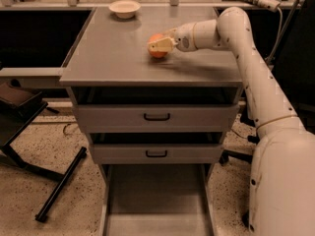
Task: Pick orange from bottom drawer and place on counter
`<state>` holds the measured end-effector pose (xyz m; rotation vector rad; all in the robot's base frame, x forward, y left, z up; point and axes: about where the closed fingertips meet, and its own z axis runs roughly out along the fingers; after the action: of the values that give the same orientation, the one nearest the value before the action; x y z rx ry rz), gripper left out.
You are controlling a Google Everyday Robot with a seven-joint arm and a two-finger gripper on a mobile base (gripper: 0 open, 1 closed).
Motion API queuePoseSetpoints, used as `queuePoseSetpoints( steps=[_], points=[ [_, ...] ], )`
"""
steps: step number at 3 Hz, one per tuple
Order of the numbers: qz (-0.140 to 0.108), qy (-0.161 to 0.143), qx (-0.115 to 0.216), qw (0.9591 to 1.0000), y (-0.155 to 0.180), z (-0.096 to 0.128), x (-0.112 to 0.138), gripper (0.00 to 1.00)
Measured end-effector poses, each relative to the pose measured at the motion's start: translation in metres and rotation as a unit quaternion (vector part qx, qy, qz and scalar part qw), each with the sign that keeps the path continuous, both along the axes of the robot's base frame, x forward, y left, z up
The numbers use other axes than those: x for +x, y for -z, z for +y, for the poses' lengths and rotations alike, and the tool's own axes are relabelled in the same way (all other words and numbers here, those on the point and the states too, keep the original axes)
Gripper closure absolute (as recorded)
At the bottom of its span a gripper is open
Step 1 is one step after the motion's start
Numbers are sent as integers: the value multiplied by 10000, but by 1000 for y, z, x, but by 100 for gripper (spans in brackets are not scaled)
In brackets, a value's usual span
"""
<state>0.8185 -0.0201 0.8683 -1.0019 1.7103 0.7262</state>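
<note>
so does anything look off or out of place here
Nothing looks spilled, askew or damaged. The bottom drawer stands pulled out with a bare floor, which fits the job. The tool is low over the middle of the counter, closed on the orange. The white bowl sits upright at the back.

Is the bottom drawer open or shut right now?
Open: the bottom drawer is pulled out forward beneath the two handled drawers. The gripper is up over the counter, shut on the orange.
</note>
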Motion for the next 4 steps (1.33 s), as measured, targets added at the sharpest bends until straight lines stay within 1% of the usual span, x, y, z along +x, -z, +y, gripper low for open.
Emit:
queuePoseSetpoints(
  steps=[1,2,4],
  points=[
    [0,0,0,10000,-5,0,0,100],
    [0,-1,0,10000,-5,0,0,82],
    [0,-1,0,10000,-5,0,0,36]
  ],
)
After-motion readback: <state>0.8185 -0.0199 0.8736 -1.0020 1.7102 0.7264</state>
